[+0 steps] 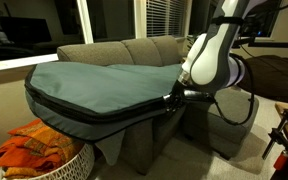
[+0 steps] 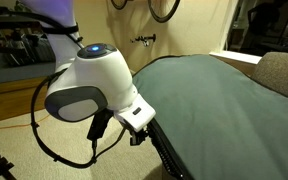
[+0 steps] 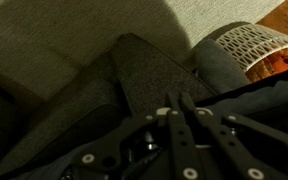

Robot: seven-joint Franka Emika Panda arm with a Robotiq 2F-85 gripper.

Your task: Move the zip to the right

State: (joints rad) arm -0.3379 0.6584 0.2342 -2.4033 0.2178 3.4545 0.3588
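A large grey-green bag lies flat on a sofa and also shows in an exterior view. A black zip track runs round its edge. My gripper is partway along the bag's edge, on the zip track, in both exterior views. In the wrist view the fingers are pressed together at the dark bag edge. They look shut on the zip pull, which is hidden between them.
The grey sofa carries the bag; its cushion shows in the wrist view. A white woven basket with orange cloth stands on the floor by the sofa. Cables hang from the arm.
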